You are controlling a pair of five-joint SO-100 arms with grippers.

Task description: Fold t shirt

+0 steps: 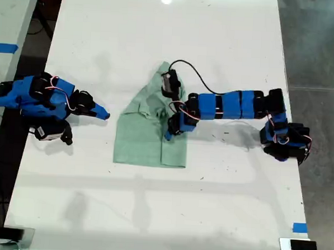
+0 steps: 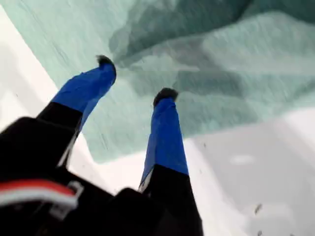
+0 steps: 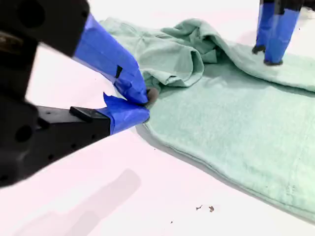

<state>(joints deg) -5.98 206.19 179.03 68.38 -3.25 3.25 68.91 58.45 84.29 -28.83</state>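
White table (image 1: pixel 219 206), t shirt (image 1: pixel 141 143) mid-table, long axis 12-to-6 in the exterior view. Your first gripper (image 1: pixel 170 132) sits over the shirt's 3 o'clock edge, jaws parted, fingertips (image 2: pixel 165 94) just above or on the cloth, holding nothing; it's nearer. Your second gripper (image 1: pixel 104 115) waits off the 9 o'clock side, jaws pinched together and empty, shirt toward 3 o'clock.

White table (image 1: pixel 151 214); blue tape mark (image 1: pixel 299 228) near exterior view's lower right.
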